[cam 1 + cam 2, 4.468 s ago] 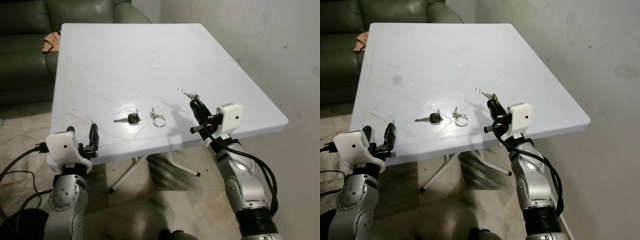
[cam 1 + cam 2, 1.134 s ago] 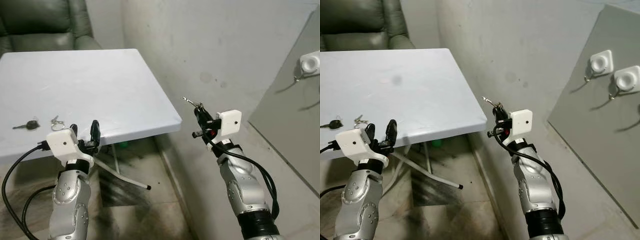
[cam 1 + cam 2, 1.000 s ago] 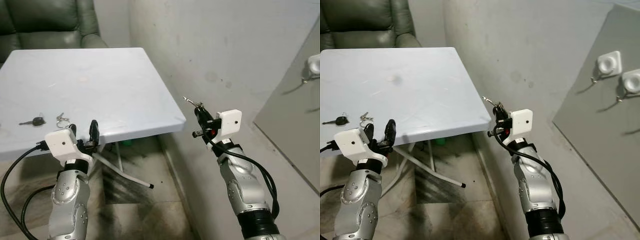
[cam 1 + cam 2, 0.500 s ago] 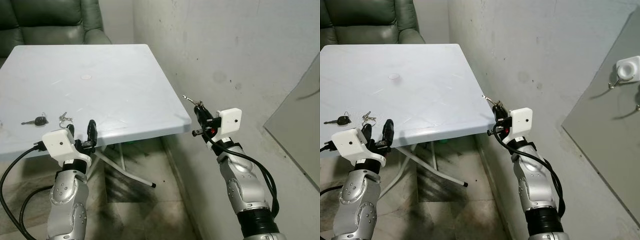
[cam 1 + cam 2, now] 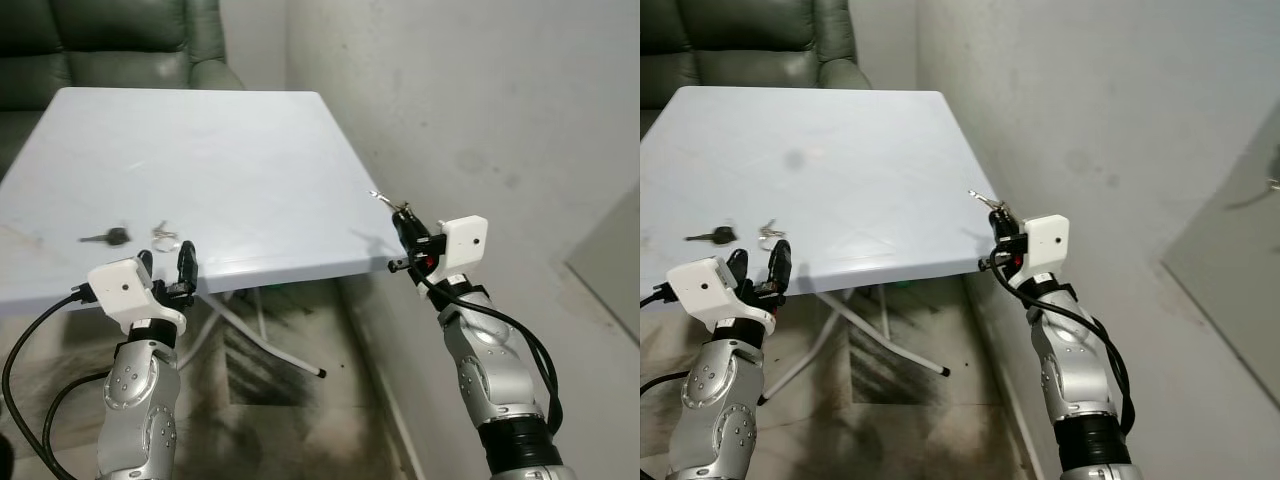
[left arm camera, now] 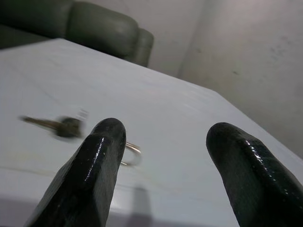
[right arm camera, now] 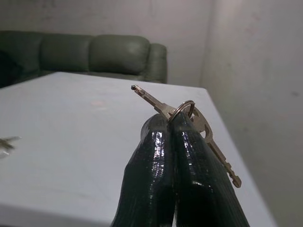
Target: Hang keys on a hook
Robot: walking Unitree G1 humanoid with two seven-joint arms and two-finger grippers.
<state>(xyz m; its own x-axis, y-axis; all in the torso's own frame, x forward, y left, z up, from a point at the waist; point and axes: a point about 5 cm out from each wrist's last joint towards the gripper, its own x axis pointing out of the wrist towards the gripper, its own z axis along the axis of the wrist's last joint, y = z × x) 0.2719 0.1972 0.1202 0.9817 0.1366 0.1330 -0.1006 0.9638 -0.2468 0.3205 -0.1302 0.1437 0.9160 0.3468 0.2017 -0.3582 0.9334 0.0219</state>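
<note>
Keys, a small silver bunch on a wire ring [image 7: 189,113], sit pinched in my right gripper [image 5: 406,228], jaws pressed together, held clear of the desk edge for carrying. My left gripper [image 5: 165,270] idles, jaws spread. Beyond, a black-headed key [image 5: 108,237] and ringed key [image 5: 164,235] lie on the white plastic desk [image 5: 230,150].

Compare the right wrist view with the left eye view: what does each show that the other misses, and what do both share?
Right wrist view: two brass keys on a ring, pinched between the right gripper fingers. Left eye view: both arms, the open left gripper, and the black-headed key and key ring left on the table. Shared: the white table and green sofa.
</note>
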